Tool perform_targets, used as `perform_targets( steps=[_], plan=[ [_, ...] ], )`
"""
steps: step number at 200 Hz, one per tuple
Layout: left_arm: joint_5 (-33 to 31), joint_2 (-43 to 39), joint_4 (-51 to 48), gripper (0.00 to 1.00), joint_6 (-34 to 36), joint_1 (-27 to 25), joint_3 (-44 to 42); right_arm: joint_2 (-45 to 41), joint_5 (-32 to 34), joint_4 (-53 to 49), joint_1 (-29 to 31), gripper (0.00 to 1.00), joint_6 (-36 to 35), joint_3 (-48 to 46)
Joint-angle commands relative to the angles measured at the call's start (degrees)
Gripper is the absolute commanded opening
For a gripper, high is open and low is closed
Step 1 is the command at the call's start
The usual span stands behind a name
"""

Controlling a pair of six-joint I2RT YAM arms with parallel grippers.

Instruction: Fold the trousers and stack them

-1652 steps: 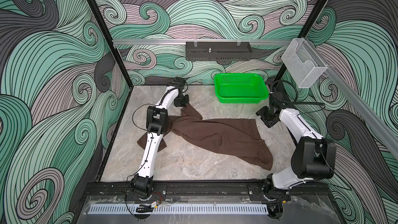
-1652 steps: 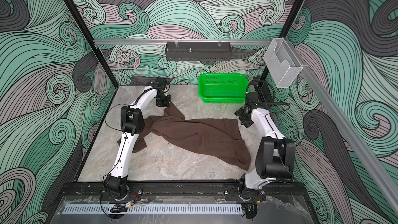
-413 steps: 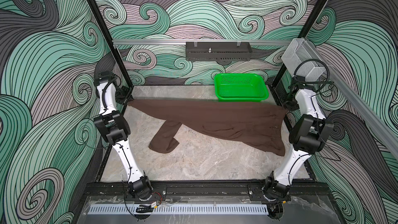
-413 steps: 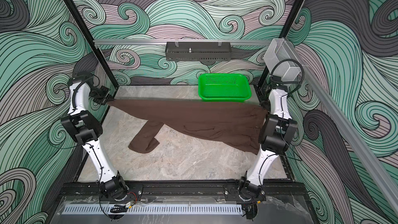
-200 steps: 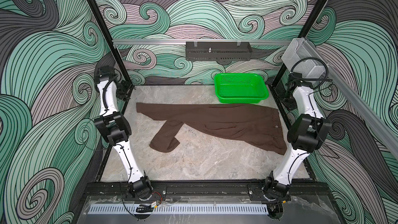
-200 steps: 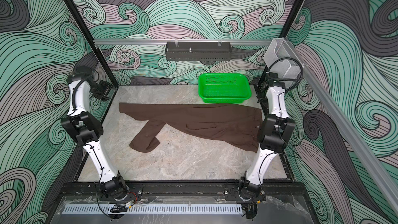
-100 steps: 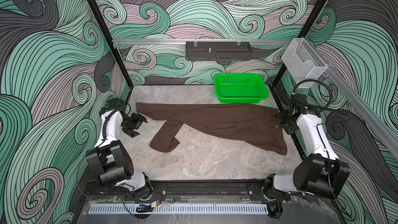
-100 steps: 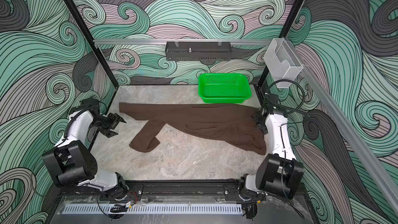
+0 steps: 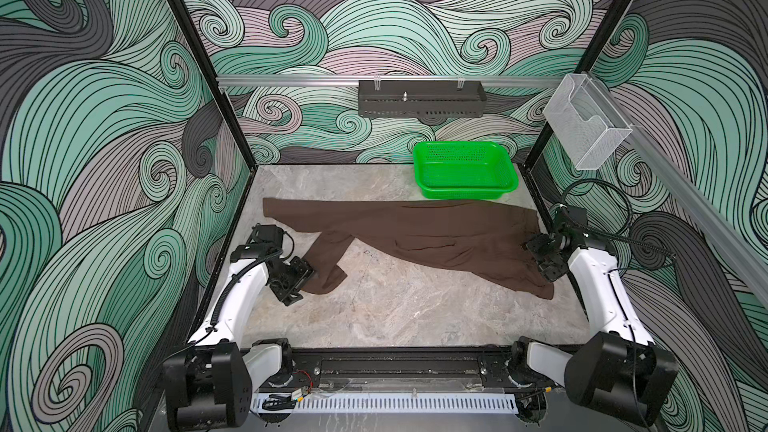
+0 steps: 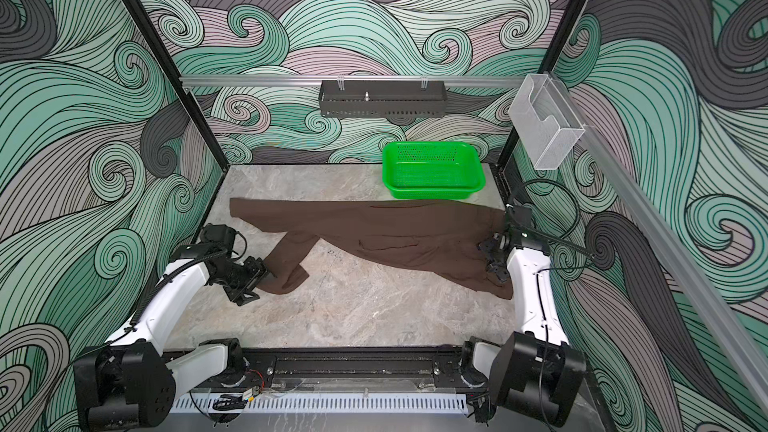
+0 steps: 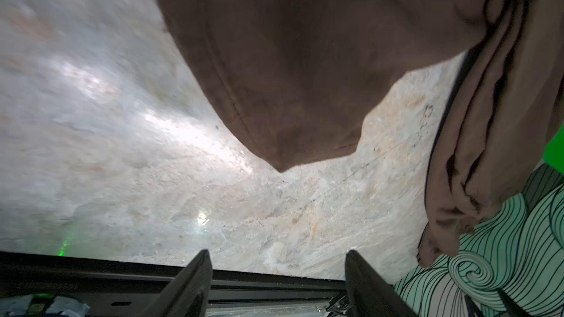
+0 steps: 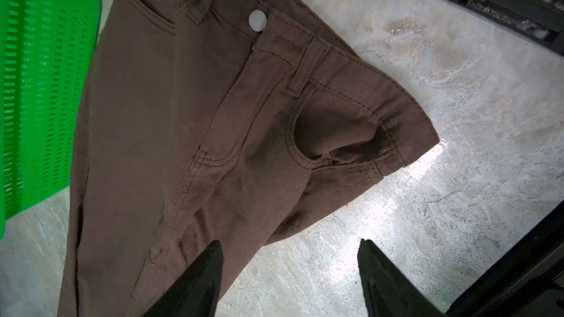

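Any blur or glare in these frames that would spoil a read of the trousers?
Left wrist view: blurred, the trousers hem soft, a white glare streak on the table. Right wrist view: sharp on the waistband stitching and button, glare on the marble beside the waistband corner. Both top views: even light, crisp, no glare.

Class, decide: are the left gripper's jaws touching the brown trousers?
Apart. The left wrist view shows bare table between the open left gripper and the nearest hem of the trousers.
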Motion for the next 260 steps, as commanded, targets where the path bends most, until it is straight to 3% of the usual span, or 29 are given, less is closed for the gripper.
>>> perform_targets(
  steps=[1, 29, 60, 103, 169, 199, 212, 234, 260],
  plan=[
    [-4.4, -0.7, 5.5, 0.72, -10.5, -8.0, 0.6, -1.1, -0.7, 0.1, 0.3, 0.7, -0.3, -0.7],
    [-11.7, 4.5, 9.6, 0.7, -15.6, -16.4, 2.4, -1.6, -0.6, 0.4, 0.3, 0.7, -0.4, -1.0],
    [-20.4, 14.8, 7.8, 0.7, -15.2, -22.9, 9.0, -1.9, -0.5, 0.4, 0.3, 0.7, -1.0, -0.6],
    [-26.2, 28.1, 5.0, 0.66, -12.8, -26.7, 16.0, -1.7, -0.4, 0.4, 0.2, 0.69, -1.8, 0.0],
    [-30.6, 39.7, 2.6, 0.54, -9.7, -30.0, 20.7, -1.0, -0.4, 0.7, 0.1, 0.69, -2.2, 0.1],
    [-32.0, 42.5, 1.3, 0.39, -9.2, -30.8, 21.1, -1.3, -0.4, 0.7, 0.1, 0.69, -2.4, 0.0],
    [-33.0, 42.1, 0.9, 0.28, -8.9, -30.8, 20.4, -1.5, -0.2, 0.7, -0.1, 0.69, -2.4, -0.1],
    [-35.9, 40.9, -1.7, 0.0, -7.6, -30.7, 20.9, -1.7, 0.0, 0.7, -0.2, 0.69, -2.3, -0.4],
    [-41.8, 34.1, -6.7, 0.0, -5.0, -30.6, 23.3, -1.8, -2.2, 0.6, -1.3, 0.72, -1.5, -1.7]
  ],
)
